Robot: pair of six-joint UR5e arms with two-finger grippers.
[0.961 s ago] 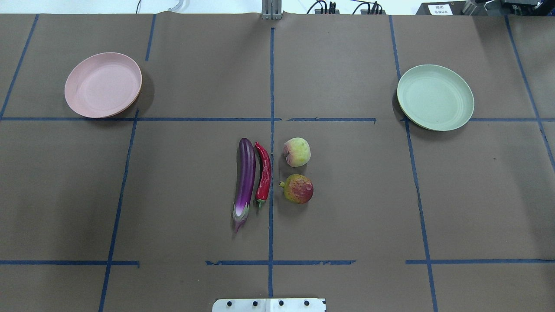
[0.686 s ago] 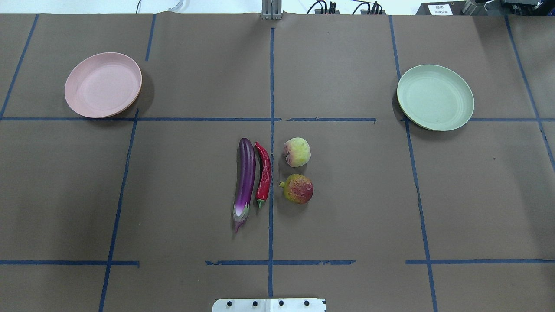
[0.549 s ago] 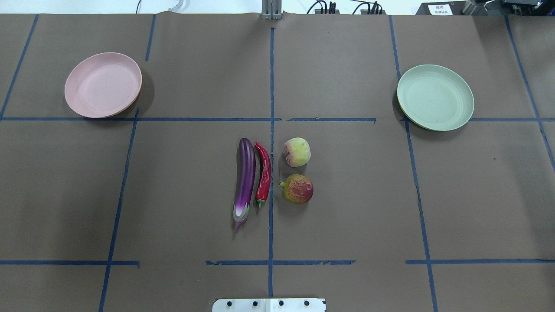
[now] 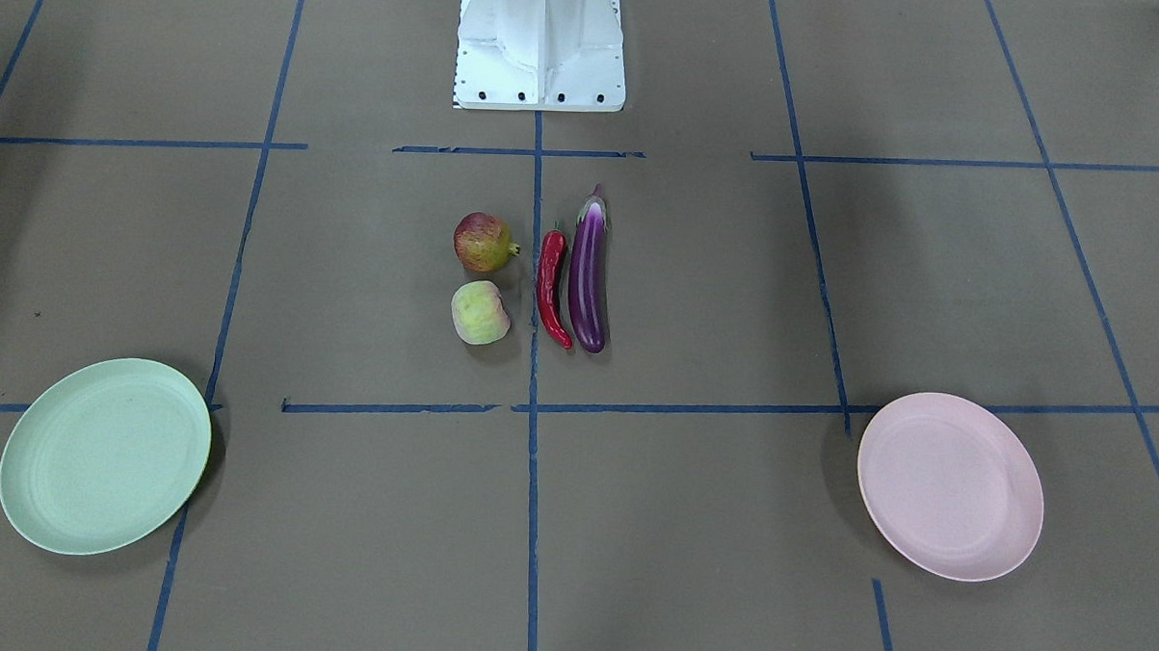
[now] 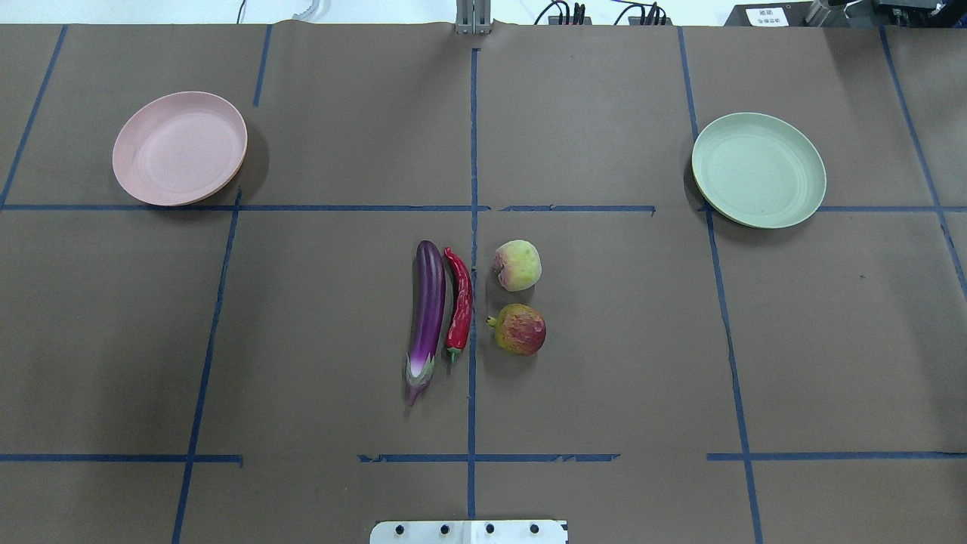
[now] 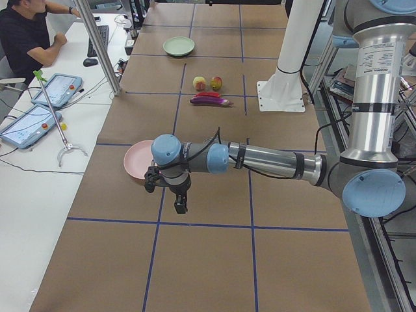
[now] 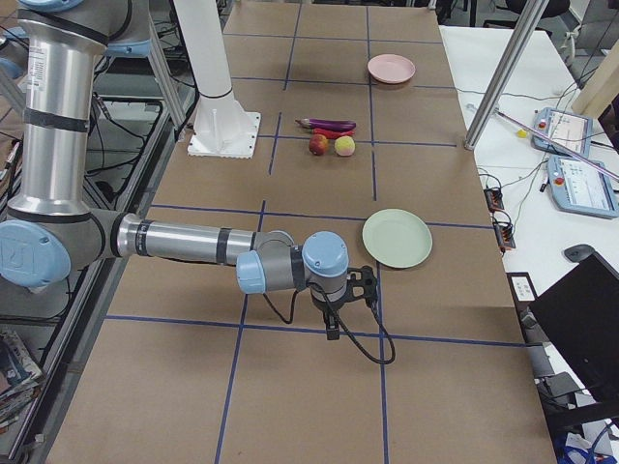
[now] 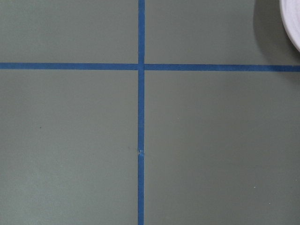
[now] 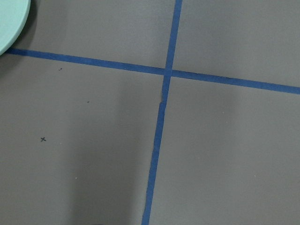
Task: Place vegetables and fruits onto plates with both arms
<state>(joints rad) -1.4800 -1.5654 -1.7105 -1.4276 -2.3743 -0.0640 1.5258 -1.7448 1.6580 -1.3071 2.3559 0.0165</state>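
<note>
The first reach is pending, I judge: eggplant, chili pepper, peach and pomegranate are lying clustered mid-table, well apart from the pink plate and green plate; left gripper and right gripper are hanging near those plates, both fully open and empty; both are needing to swing inward; blue-taped brown paper is covering the table; an operator is sitting alongside.

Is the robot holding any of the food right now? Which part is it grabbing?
No, nothing is held. The eggplant, chili, peach and pomegranate all lie loose on the table. The left arm and right arm are far from them.
</note>
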